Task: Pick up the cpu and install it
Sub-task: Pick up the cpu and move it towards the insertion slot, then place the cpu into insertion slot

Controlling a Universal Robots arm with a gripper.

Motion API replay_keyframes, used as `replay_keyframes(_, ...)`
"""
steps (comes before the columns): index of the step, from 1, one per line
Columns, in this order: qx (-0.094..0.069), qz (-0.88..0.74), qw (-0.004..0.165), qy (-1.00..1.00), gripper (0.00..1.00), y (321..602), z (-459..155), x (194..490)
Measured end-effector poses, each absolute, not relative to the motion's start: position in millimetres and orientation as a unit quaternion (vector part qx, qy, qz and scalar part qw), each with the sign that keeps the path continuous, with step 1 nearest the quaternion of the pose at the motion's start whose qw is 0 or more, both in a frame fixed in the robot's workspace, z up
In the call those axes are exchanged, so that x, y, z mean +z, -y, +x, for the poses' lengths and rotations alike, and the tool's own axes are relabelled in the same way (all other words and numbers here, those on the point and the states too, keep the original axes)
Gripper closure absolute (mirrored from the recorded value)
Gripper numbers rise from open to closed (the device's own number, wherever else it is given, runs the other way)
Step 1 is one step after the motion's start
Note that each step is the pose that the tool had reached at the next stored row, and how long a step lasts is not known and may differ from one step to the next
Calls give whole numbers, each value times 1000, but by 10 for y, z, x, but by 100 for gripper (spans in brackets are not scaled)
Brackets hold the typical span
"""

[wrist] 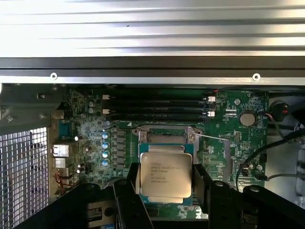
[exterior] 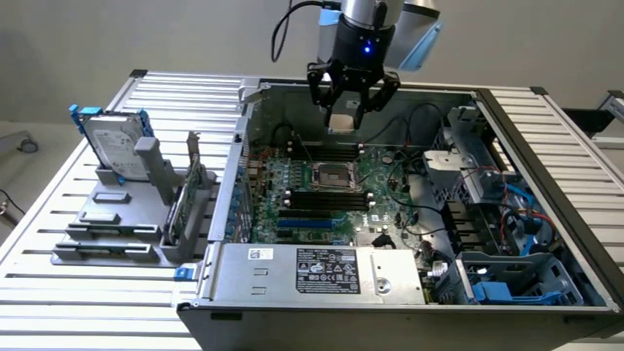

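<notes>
The cpu (wrist: 165,176), a flat square chip with a silver-grey top and printed text, sits between my two black fingers (wrist: 202,183), which press on its opposite edges. In the exterior view my gripper (exterior: 348,111) hangs above the far part of the open computer case (exterior: 322,274), with the pale cpu (exterior: 341,121) at its fingertips. The dark socket frame (exterior: 332,175) lies lower on the green motherboard, nearer the case's front. In the wrist view the socket frame (wrist: 164,136) shows just past the cpu's far edge.
Black memory slots (wrist: 157,107) run beside the socket. Cables (exterior: 419,212) and drive cages fill the case toward the exterior view's right. A silver hard drive (exterior: 112,146) with blue brackets stands in a grey rack on the slatted table at the exterior view's left.
</notes>
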State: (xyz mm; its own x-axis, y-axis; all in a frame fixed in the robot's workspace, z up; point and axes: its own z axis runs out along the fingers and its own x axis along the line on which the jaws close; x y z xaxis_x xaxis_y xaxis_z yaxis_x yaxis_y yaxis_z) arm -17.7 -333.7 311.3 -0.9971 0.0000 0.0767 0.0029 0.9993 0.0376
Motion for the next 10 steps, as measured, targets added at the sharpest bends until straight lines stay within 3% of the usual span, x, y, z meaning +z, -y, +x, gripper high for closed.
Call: replay_keyframes(10,-19,-1,38,999,46,3337,-177,3113)
